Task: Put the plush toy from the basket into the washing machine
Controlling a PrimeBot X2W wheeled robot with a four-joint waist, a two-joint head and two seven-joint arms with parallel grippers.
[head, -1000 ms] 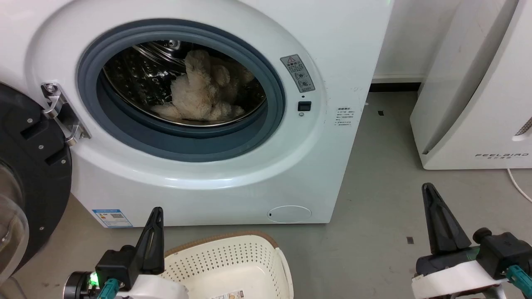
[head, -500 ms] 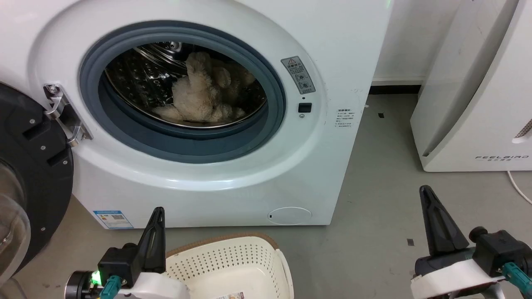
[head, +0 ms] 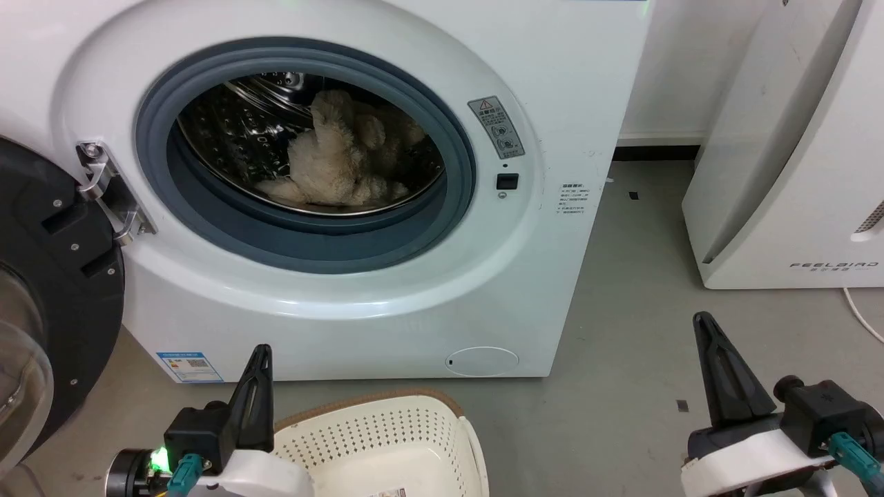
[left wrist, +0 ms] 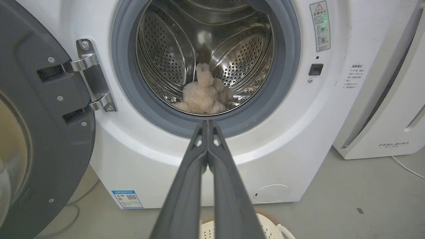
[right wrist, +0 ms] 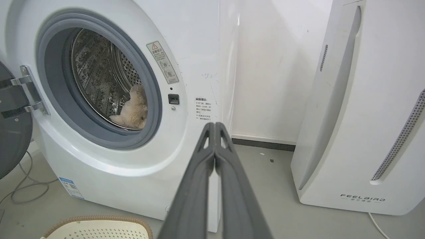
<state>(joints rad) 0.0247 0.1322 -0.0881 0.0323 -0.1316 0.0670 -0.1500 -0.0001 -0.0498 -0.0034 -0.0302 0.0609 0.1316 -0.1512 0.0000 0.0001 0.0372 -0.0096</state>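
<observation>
I'm looking at the left gripper (head: 260,353) hanging low in front of the washer (head: 359,310), its jaws pressed flat together with nothing between them. The left wrist view shows the two fingers (left wrist: 189,186) meeting along their length, tips pointing at the lower part of the grey gasket (head: 311,248). The right gripper (head: 703,321) is off to the right over bare floor (head: 621,290), jaws likewise shut tight, empty and touching nothing.

The toy (head: 324,166) lies inside the drum (head: 228,131), slumped at the bottom just behind the gasket with one limb sticking up. The door (head: 55,276) is swung wide to the left on its steel hinge (head: 103,190), so the way into the drum is open. The basket (head: 373,402) sits on the floor right below the washer's front, between the grippers and nearer the left one. What I can see of its inside is bare, apart from the edge of a label (head: 383,493). A white FEELBIRD appliance (head: 794,172) stands right of the washer, a strip of floor between them.

The left wrist view looks straight into the drum, at its perforated walls and ribs, with the toy centred low. The right wrist view catches the opening at a slant, the toy half hidden by the gasket, and adds a loose cable (right wrist: 18,196) on the floor under the door.
</observation>
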